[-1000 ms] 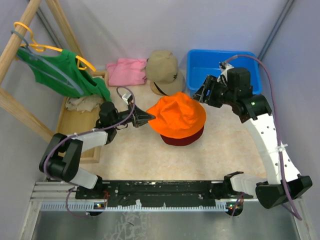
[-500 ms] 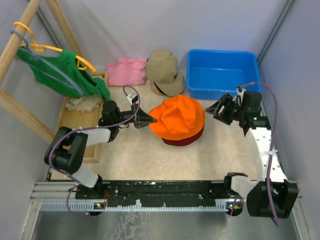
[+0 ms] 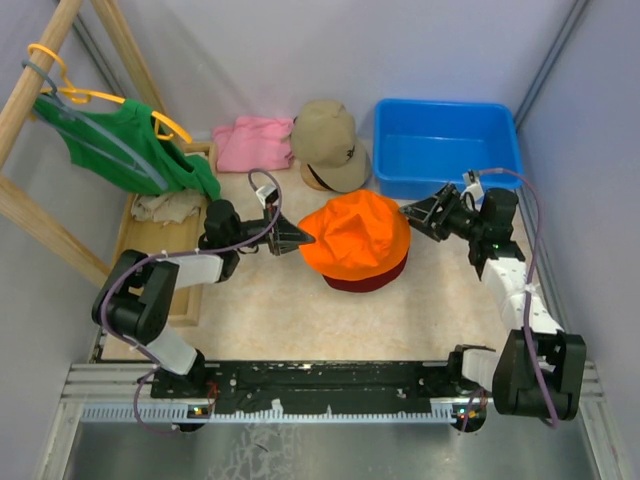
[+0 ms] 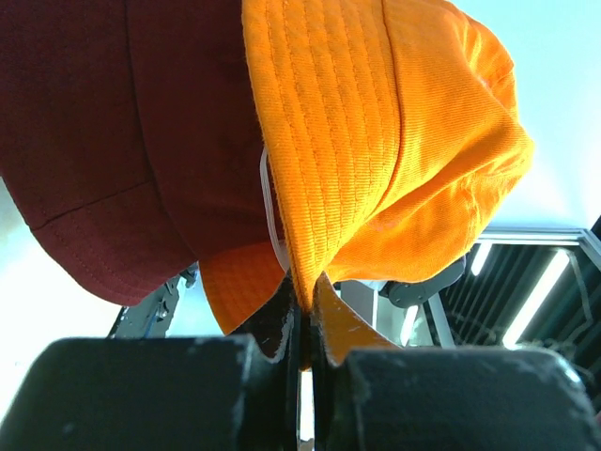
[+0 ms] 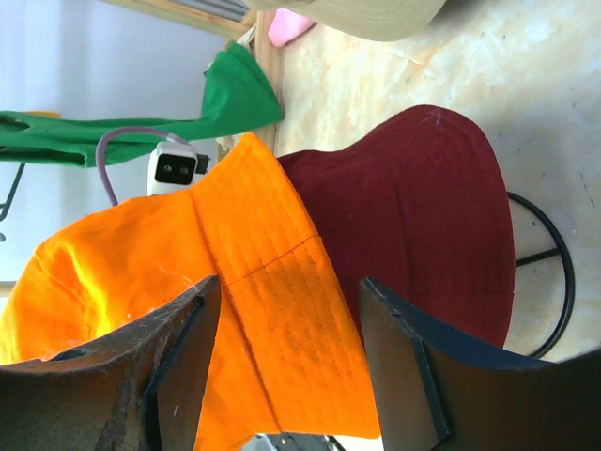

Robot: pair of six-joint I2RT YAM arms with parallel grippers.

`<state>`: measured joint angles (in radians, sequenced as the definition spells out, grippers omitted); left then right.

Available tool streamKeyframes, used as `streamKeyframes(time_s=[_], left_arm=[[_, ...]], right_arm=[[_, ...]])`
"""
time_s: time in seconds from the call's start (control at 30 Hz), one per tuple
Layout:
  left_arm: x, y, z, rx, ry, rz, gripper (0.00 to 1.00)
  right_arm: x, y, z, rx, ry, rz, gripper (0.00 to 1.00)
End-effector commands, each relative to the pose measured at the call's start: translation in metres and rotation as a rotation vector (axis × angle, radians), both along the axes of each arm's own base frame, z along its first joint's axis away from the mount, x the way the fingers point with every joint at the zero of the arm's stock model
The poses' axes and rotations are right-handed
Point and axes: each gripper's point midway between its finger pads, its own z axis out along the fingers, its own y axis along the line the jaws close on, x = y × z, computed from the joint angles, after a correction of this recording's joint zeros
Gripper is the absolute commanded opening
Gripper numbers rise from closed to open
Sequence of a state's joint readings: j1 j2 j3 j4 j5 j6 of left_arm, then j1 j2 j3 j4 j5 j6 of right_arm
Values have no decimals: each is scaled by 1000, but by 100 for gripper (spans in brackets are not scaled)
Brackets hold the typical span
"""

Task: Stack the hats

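Observation:
The bright orange bucket hat [image 3: 355,237] lies on top of the dark red hat [image 3: 372,281] in the middle of the table. My left gripper [image 3: 306,239] is shut on the orange hat's left brim [image 4: 299,272]; the red hat [image 4: 131,141] shows beside it. My right gripper [image 3: 412,214] is open at the orange hat's right edge, its jaws on either side of the brim [image 5: 282,338] without closing; the red hat [image 5: 423,235] lies below. The tan cap [image 3: 328,143] sits at the back. The black baseball cap is out of view.
A blue bin [image 3: 446,145] stands at the back right. A pink folded cloth [image 3: 252,142] lies beside the tan cap. A green garment on a yellow hanger [image 3: 120,145] hangs from a wooden rack on the left, above a wooden tray [image 3: 150,245].
My right gripper has come down from in front of the blue bin and moved left to the orange hat's right edge. My left gripper has kept hold of the brim.

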<state>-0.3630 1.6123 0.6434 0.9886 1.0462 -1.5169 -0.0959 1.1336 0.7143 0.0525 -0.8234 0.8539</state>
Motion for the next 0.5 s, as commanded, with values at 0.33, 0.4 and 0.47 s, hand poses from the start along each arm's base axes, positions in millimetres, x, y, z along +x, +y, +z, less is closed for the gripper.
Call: streamKeyframes(time_s=[0.33, 0.4, 0.47], left_arm=[[10, -4, 13, -34, -48, -9, 3], [11, -4, 13, -36, -47, -6, 3], [12, -5, 12, -38, -43, -4, 3]], right_arm=[[-2, 12, 13, 105, -88, 116, 52], [-5, 14, 12, 128, -77, 135, 45], [-8, 16, 9, 139, -66, 146, 33]])
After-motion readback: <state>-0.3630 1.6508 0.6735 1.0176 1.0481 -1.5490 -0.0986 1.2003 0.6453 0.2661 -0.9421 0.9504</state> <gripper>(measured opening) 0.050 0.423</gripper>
